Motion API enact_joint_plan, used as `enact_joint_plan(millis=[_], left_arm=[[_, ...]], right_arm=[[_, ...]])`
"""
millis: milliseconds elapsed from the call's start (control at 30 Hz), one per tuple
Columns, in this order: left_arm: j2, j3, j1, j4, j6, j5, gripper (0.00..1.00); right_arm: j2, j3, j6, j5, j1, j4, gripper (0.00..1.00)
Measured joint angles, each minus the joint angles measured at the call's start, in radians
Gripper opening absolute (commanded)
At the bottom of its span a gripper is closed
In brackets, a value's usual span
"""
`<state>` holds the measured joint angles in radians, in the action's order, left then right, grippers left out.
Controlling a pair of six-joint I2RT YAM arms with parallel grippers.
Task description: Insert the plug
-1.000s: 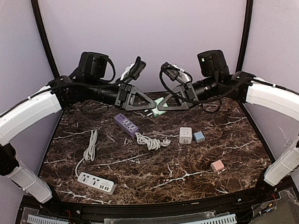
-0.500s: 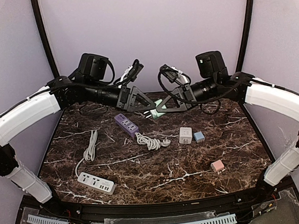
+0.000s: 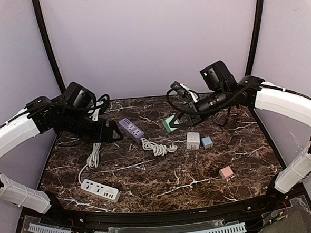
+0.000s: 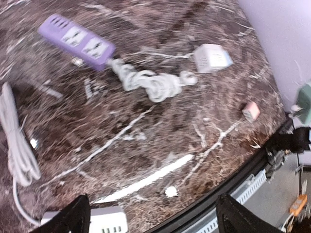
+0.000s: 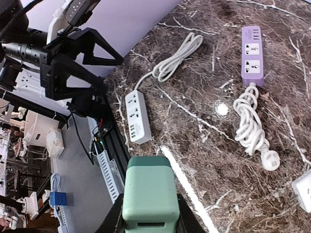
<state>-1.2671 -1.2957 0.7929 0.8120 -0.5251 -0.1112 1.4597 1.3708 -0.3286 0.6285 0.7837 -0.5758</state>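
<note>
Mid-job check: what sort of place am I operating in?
Probably a lab test cell for robots: a marble-look table boxed in by lilac walls, with a purple power strip and white power strip laid out.

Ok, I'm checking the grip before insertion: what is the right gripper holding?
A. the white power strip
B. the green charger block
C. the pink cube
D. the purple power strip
B: in the right wrist view the right gripper is shut on the green charger block, which sits clamped between its two fingers.
</note>
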Motion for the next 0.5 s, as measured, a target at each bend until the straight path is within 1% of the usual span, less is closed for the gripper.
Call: enact_joint_plan(millis=[100,200,300,367,500], left_arm=[[0.075,0.109,-0.079,0.086,-0.086,0.087,0.85],[0.157,0.226,-0.171,0.159,-0.163,0.14,0.84],[0.233,0.317,-0.227,0.215,-0.23,0.159,0.78],[0.259,0.366,-0.257,0.239,-0.269,0.159,0.76],[0.251,0.456,-0.31,0.261,-0.329,0.158,0.71]], right_arm=[[-0.003,-0.005,0.011,-0.062,0.003,-0.029,0.0],[-0.008,-0.006,0.018,-0.103,0.008,-0.042,0.0],[-0.009,-0.007,0.021,-0.126,0.014,-0.055,0.0],[-0.009,-0.008,0.022,-0.137,0.019,-0.062,0.0],[-0.009,-0.008,0.023,-0.152,0.033,-0.071,0.0]])
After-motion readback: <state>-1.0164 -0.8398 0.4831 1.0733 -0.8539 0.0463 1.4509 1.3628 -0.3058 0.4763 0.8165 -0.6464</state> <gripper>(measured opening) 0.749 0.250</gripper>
